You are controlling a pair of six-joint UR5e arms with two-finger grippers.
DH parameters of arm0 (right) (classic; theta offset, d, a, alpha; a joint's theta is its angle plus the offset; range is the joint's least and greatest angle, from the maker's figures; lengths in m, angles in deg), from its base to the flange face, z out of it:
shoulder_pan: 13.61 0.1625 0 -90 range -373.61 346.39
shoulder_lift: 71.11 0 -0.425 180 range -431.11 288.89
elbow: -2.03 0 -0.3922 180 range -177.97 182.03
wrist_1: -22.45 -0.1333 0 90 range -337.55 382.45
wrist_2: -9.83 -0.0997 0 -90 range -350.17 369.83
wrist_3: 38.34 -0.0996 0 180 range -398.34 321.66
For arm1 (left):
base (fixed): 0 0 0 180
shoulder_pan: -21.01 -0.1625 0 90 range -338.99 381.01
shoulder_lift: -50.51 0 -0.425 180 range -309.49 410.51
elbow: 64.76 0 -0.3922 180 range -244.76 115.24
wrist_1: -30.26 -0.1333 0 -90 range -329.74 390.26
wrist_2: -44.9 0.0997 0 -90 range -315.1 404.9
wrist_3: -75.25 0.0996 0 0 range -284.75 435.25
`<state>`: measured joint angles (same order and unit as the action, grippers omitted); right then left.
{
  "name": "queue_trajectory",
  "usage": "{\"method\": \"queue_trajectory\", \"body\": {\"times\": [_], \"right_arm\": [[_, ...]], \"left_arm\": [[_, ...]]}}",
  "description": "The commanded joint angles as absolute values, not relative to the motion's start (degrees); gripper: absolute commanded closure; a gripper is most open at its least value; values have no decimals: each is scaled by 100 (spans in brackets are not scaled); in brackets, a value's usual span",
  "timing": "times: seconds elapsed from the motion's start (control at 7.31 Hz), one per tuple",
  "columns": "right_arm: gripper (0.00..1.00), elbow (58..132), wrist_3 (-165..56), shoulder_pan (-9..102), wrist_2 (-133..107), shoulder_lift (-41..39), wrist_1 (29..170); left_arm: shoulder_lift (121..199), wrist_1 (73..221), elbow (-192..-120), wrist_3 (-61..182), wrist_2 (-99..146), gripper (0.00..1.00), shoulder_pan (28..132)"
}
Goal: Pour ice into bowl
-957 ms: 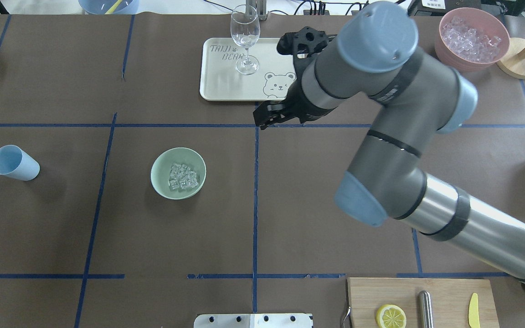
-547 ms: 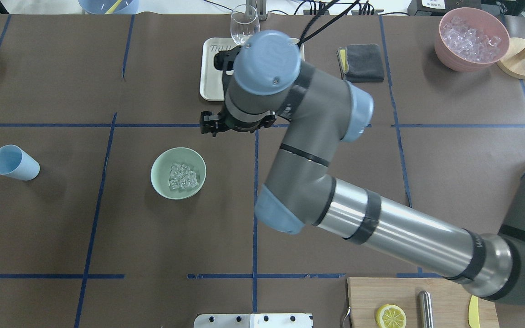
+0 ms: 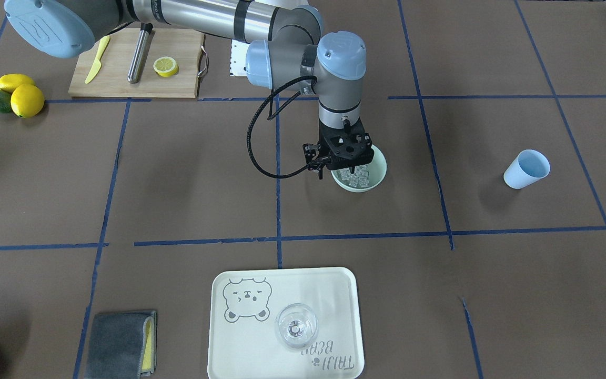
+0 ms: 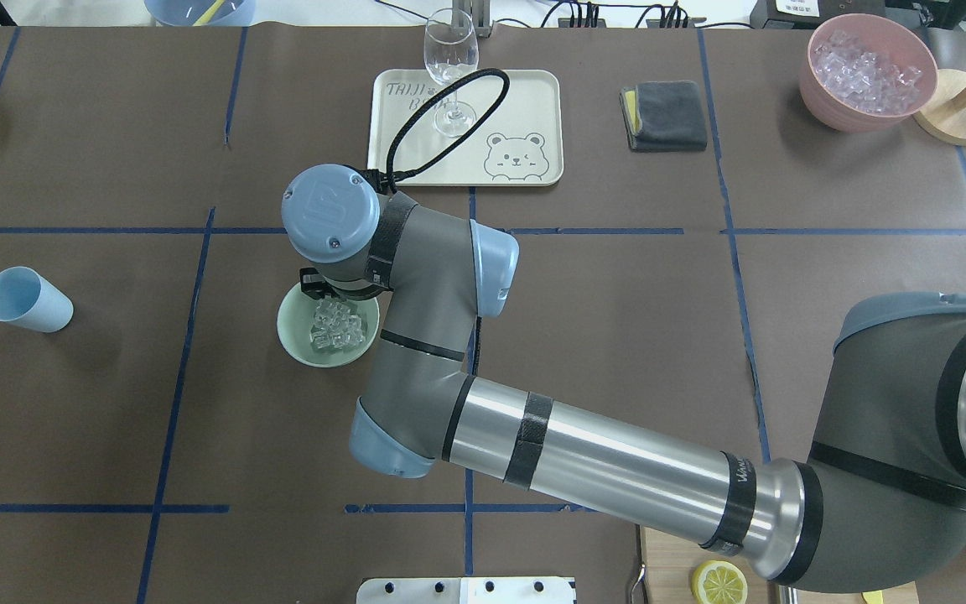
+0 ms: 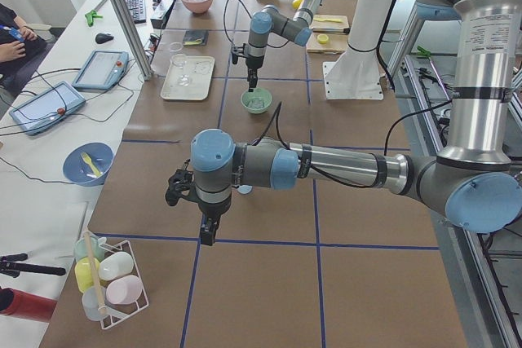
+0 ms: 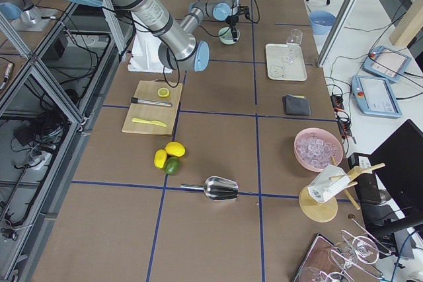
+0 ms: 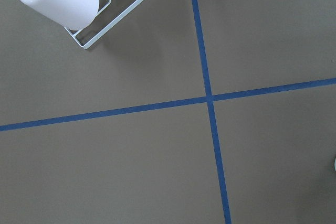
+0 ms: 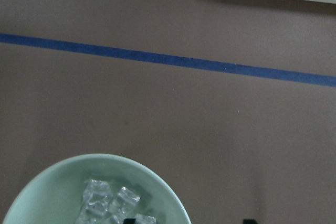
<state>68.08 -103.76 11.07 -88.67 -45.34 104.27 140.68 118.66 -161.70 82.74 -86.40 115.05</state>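
The right arm has swung over; its jaws hang apart above the bowl, ice already inside: pouring looks done.

The cream tray bears the printed words "TAIJI BEAR" with a small paw mark. They read upside down in the front-facing view. In the overhead view, the wine glass partly covers them. The right arm's blue joint cap carries an embossed logo, probably "UR".
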Motion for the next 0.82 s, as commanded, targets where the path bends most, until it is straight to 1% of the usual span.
{"method": "queue_trajectory", "body": {"times": [0.0, 0.14, 0.27, 0.41, 0.68], "right_arm": [[46, 6760, -10400, 1030, -8870, -4519, 10410], [63, 6760, -10400, 1012, -8887, -4501, 10410], [87, 6760, -10400, 1003, -8905, -4492, 10401], [100, 6760, -10408, 995, -8914, -4492, 10410], [100, 6838, -10443, 994, -8922, -4501, 10401]], "left_arm": [[14068, 11868, -16171, 8280, -8641, 0, 11505], [14068, 11868, -16162, 8280, -8632, 0, 11505], [14068, 11868, -16162, 8280, -8632, 0, 11505], [14068, 11868, -16171, 8280, -8632, 0, 11505], [14068, 11868, -16162, 8280, -8632, 0, 11505]]}}
